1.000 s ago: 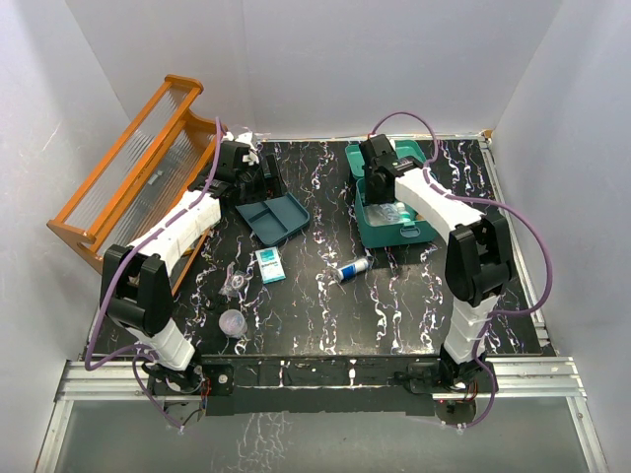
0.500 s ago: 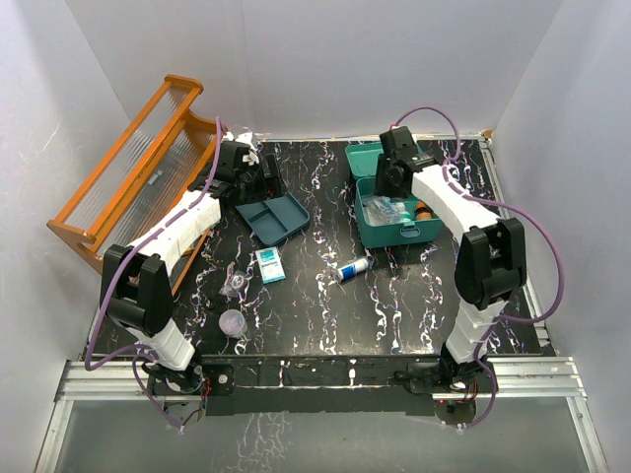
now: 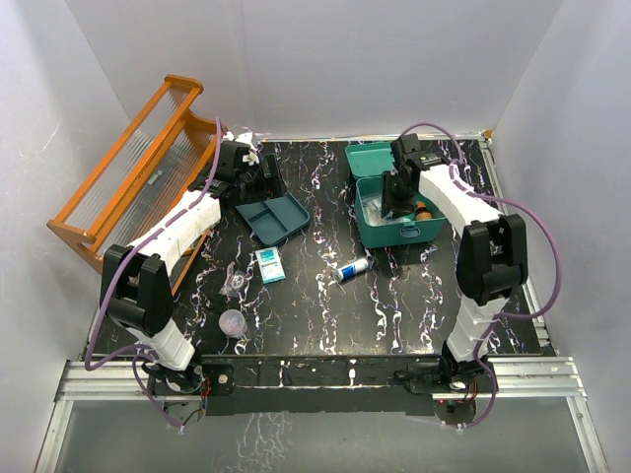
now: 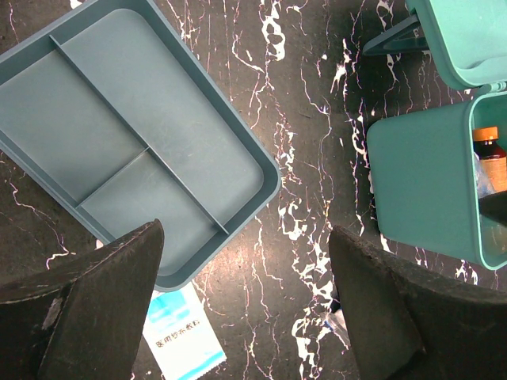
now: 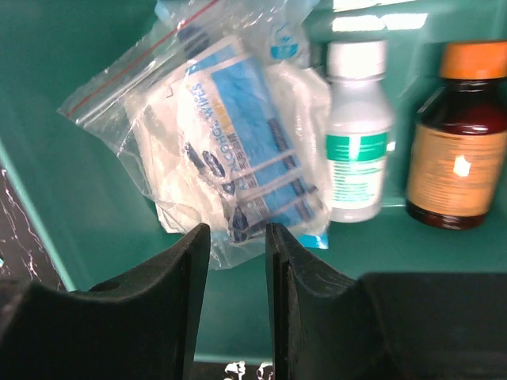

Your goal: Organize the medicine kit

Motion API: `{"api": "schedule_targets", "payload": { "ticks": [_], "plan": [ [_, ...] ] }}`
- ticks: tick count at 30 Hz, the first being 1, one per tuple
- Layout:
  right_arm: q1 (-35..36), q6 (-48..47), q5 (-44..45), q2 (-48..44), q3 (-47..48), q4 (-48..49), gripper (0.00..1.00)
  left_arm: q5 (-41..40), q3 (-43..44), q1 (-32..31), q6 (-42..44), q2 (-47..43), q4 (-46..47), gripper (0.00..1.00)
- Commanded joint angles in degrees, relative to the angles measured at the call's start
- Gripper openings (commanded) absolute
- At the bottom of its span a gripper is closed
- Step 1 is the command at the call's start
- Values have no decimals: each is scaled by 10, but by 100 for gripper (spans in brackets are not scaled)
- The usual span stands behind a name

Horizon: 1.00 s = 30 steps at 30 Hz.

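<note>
The left gripper [image 4: 245, 229] is being held wide above the diagonal insert tray [image 4: 135, 150]. Far right, the medicine kit [image 3: 389, 235] is being seen long-axis left-right, lid rearward. Inside, the right gripper [image 5: 238, 233] is being held narrowly apart over a bag [image 5: 230, 134], print partly readable.

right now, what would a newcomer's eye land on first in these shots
Probably the big orange rack at the far left, bright against the black marbled table. Next comes the open teal medicine kit at the far right, with the right gripper inside it over a clear bag beside a white bottle and a brown bottle. Its matching insert tray lies empty near the middle, under the open left gripper.
</note>
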Motion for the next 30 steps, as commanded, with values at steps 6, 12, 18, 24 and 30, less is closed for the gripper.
{"api": "schedule_targets", "payload": {
  "ticks": [6, 12, 18, 24, 30],
  "plan": [
    [1, 16, -130, 32, 7, 32, 32, 6, 7, 1, 0, -19, 2, 84],
    [1, 60, -49, 3, 17, 42, 32, 7, 15, 1, -1, -11, 2, 84],
    [1, 63, -3, -36, 12, 51, 35, 7, 20, 1, 0, -6, 0, 84],
    [0, 52, 1, -22, 26, 53, 37, 7, 23, 1, 1, -4, -1, 84],
    [1, 10, 11, 18, 38, 73, 45, 8, 23, 1, 1, -4, 0, 84]
  ]
}}
